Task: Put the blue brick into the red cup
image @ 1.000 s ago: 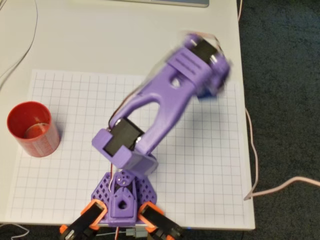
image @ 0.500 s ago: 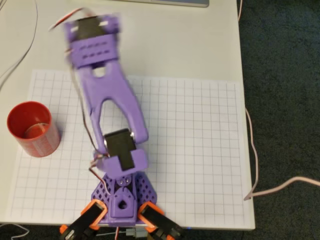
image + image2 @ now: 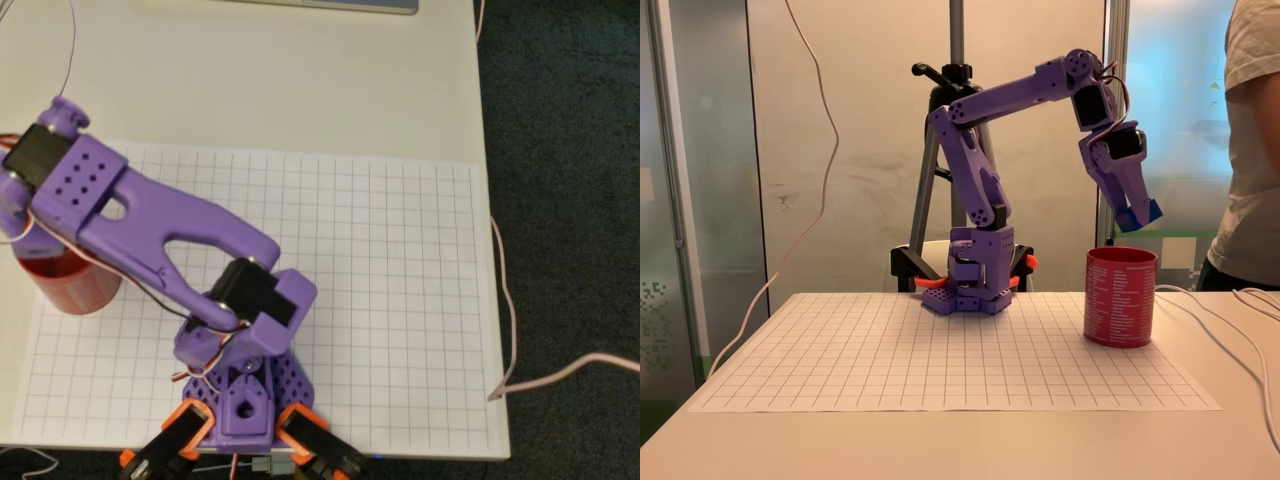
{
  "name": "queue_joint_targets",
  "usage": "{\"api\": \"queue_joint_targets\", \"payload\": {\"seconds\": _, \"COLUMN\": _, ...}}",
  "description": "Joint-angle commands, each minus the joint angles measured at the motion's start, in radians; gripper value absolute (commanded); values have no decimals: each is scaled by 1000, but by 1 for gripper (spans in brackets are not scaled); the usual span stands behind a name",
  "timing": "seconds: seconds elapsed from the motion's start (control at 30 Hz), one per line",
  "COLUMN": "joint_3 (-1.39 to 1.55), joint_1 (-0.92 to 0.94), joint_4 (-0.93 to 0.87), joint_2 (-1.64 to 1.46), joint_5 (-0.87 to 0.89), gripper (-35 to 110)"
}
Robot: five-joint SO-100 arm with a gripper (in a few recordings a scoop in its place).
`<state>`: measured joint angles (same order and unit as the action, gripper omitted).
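We see a purple plastic arm [image 3: 985,100] with black servo blocks set in its joints. Its base [image 3: 243,392] has a lattice pattern, and two orange and black clamps [image 3: 180,425] sit at it. Thin red and white cables [image 3: 170,300] run along the links. One link carries a patch of small round holes [image 3: 78,185].

Even soft light, both views sharp; faint shadows on table [image 3: 300,90]; bright daylit glass behind person [image 3: 1252,150].
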<state>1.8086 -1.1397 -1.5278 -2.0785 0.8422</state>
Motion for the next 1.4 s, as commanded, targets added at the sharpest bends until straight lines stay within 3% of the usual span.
{"api": "queue_joint_targets", "payload": {"seconds": 0.0, "joint_3": 20, "joint_1": -49, "joint_4": -17, "joint_2": -74, "joint_5": 8, "gripper": 0}}
{"api": "queue_joint_targets", "payload": {"seconds": 0.3, "joint_3": 37, "joint_1": -48, "joint_4": -9, "joint_2": -87, "joint_5": -5, "gripper": 0}}
{"api": "queue_joint_targets", "payload": {"seconds": 0.43, "joint_3": 74, "joint_1": -25, "joint_4": 32, "joint_2": -123, "joint_5": -69, "gripper": 31}}
{"api": "queue_joint_targets", "payload": {"seconds": 0.57, "joint_3": 127, "joint_1": -23, "joint_4": 61, "joint_2": -170, "joint_5": -80, "gripper": 35}}
{"api": "queue_joint_targets", "payload": {"seconds": 0.9, "joint_3": 147, "joint_1": -23, "joint_4": 69, "joint_2": -193, "joint_5": -91, "gripper": 33}}
{"api": "queue_joint_targets", "payload": {"seconds": 0.93, "joint_3": 147, "joint_1": -21, "joint_4": 74, "joint_2": -199, "joint_5": -104, "gripper": 25}}
{"api": "queue_joint_targets", "payload": {"seconds": 0.97, "joint_3": 146, "joint_1": -9, "joint_4": 104, "joint_2": -210, "joint_5": -164, "gripper": 0}}
{"api": "queue_joint_targets", "payload": {"seconds": 1.03, "joint_3": 147, "joint_1": 8, "joint_4": 94, "joint_2": -224, "joint_5": -150, "gripper": 0}}
{"api": "queue_joint_targets", "payload": {"seconds": 1.17, "joint_3": 219, "joint_1": 167, "joint_4": 216, "joint_2": -272, "joint_5": -140, "gripper": 0}}
{"api": "queue_joint_targets", "payload": {"seconds": 1.37, "joint_3": 390, "joint_1": 646, "joint_4": 451, "joint_2": -453, "joint_5": -281, "gripper": 0}}
